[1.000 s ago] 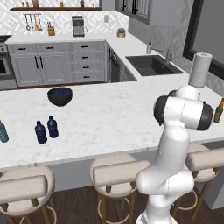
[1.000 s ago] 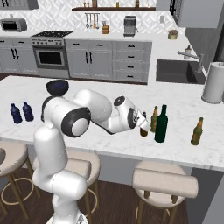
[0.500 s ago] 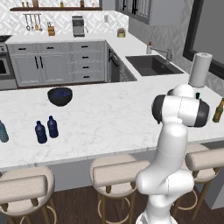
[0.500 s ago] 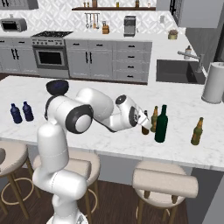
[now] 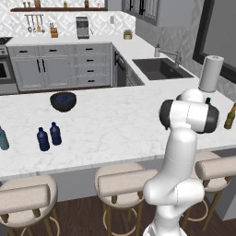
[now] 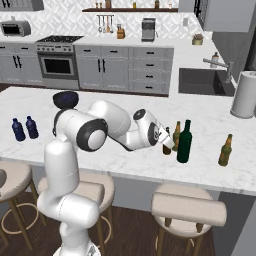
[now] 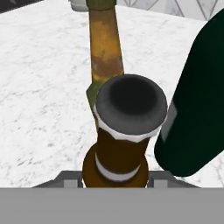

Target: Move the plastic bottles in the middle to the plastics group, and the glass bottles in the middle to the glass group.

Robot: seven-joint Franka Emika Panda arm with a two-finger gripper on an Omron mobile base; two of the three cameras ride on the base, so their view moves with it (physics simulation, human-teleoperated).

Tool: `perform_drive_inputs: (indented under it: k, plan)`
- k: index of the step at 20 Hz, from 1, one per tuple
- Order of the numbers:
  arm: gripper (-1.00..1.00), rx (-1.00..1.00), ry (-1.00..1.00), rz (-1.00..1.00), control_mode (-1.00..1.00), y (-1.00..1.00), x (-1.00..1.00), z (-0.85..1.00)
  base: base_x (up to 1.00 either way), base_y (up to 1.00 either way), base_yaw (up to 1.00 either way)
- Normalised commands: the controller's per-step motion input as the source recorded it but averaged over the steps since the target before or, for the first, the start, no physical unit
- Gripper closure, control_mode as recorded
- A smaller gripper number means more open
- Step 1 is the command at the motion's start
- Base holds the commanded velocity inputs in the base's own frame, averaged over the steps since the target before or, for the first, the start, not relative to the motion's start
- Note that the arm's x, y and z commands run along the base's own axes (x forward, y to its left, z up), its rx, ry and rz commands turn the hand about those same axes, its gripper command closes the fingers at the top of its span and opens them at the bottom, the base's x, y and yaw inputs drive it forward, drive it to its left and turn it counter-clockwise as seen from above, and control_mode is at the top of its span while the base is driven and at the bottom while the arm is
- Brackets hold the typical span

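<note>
My gripper (image 6: 167,145) is shut on the slim brown long-necked bottle (image 6: 166,149), low over the counter near its front edge. From the hand view I look down on this bottle's dark cap (image 7: 130,103), with my gripper (image 7: 114,180) closed round its body. An olive-green bottle (image 6: 176,134) with a yellowish label (image 7: 105,48) stands just behind it. The tall dark green bottle (image 6: 185,141) stands close beside it on the right (image 7: 197,96). An amber bottle (image 6: 225,150) stands further right (image 5: 230,116). Two dark blue bottles (image 6: 18,129) (image 5: 43,139) and a pale teal one (image 5: 2,138) stand far left.
A dark blue bowl (image 6: 66,99) sits at the back left of the white counter (image 6: 125,165). A white paper-towel roll (image 6: 245,95) stands at the far right beside the sink (image 6: 202,81). Stools (image 6: 187,210) line the counter's front edge.
My arm has moved slightly; my gripper stays closed on the brown bottle, a little nearer the tall green bottle.
</note>
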Motion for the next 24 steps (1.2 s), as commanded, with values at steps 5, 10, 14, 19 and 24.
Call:
perform_drive_inputs:
  k: [5, 10, 14, 19, 24]
  plan:
    - [1.00, 0.00, 0.00, 0.00, -1.00, 0.00, -0.01, -0.20, 0.00, 0.00, 0.00]
    - [-1.00, 0.00, -0.01, 0.00, -1.00, 0.00, 0.00, 0.00, 0.00, 0.00, 0.00]
    - [-1.00, 0.00, 0.00, 0.00, -1.00, 0.00, -0.01, 0.00, 0.00, 0.00, 0.00]
    - [-1.00, 0.00, 0.00, 0.00, -1.00, 0.00, 0.00, 0.00, 0.00, 0.00, 0.00]
    - [-1.00, 0.00, 0.00, 0.00, -1.00, 0.00, 0.00, 0.20, 0.00, 0.00, 0.00]
